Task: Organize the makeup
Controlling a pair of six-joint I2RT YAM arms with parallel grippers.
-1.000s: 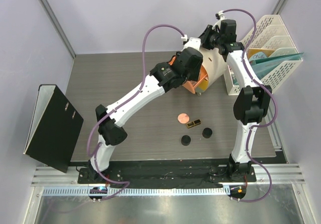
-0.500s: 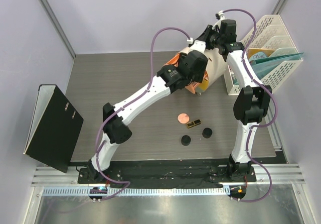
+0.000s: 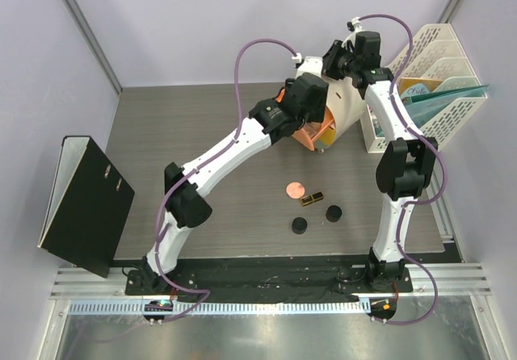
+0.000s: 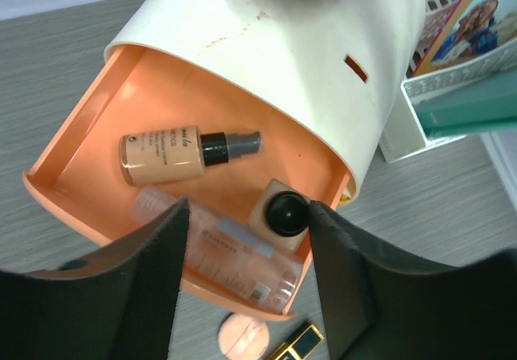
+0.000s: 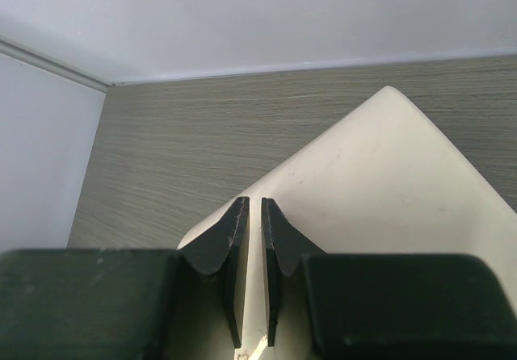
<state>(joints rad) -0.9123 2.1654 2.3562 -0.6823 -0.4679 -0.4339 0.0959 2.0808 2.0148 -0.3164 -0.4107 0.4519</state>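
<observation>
The cream drum box [image 3: 349, 111] stands at the back with its orange drawer [image 4: 74, 160] pulled out. In the drawer lie a beige bottle [image 4: 166, 156], a clear bottle [image 4: 230, 251] and a second beige bottle with a black cap [image 4: 284, 213]. My left gripper [image 4: 246, 243] is open and empty just above the drawer's front. On the table are the pink compact [image 3: 296, 189], the black-gold lipstick [image 3: 312, 198] and two black jars [image 3: 333, 212] [image 3: 300, 226]. My right gripper [image 5: 251, 207] is shut against the top of the cream box [image 5: 388, 182].
A white file rack [image 3: 428, 69] with folders stands right of the box. A black binder [image 3: 85, 203] leans at the table's left edge. A yellow drawer [image 3: 329, 136] shows under the orange one.
My left gripper shifted a little right, then back up and left over the drawer. The right arm and the things on the table have not moved.
</observation>
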